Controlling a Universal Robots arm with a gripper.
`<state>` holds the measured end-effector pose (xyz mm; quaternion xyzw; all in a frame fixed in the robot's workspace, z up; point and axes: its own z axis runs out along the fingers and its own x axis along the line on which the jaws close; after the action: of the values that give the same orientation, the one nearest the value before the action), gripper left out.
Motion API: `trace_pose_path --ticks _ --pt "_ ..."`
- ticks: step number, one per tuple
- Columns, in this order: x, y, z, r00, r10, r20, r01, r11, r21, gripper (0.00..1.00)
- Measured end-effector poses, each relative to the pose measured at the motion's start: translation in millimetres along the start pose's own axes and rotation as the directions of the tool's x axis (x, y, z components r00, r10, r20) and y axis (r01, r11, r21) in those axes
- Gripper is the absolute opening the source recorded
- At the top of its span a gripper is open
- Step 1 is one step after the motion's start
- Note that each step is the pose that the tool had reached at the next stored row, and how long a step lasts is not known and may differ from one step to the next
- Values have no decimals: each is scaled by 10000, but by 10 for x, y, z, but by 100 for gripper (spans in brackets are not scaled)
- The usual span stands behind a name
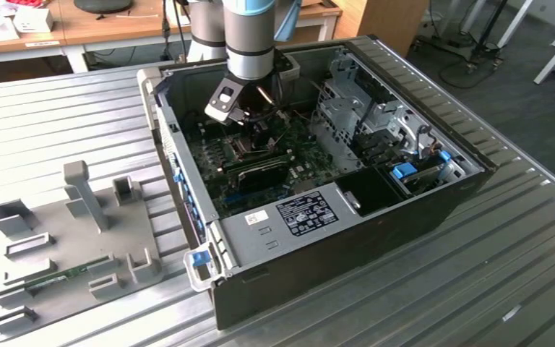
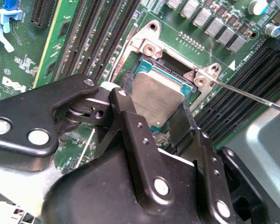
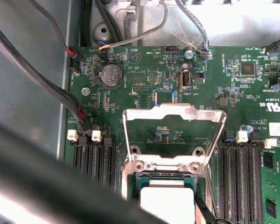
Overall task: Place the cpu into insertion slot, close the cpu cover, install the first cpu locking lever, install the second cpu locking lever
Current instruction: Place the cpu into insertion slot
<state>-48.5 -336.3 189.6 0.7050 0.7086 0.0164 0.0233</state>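
Gripper (image 2: 148, 109) apparently clasping cpu (image 2: 161, 91), cpu cover (image 3: 175, 110) raised.

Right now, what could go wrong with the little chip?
The cpu sits at the insertion slot with the gripper right at it; if it is tilted, it may not seat flat. The cpu cover stands open and a thin metal lever lies beside the slot; the gripper might snag either.

1 cpu (image 2: 156, 95), 1 cpu cover (image 3: 196, 112), 1 coin batt. (image 3: 112, 75), 1 mobo (image 3: 214, 84) (green).
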Motion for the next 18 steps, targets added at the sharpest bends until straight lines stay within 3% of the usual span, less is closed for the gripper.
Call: trace_pose_path --ticks 4,5,18 --pt "1 1 2 10000 3 -4 -3 10000 -5 55" --pt "1 1 3 10000 4 -6 -4 10000 -4 60" --pt "1 4 2 9999 112 3 -112 9999 -1 60"
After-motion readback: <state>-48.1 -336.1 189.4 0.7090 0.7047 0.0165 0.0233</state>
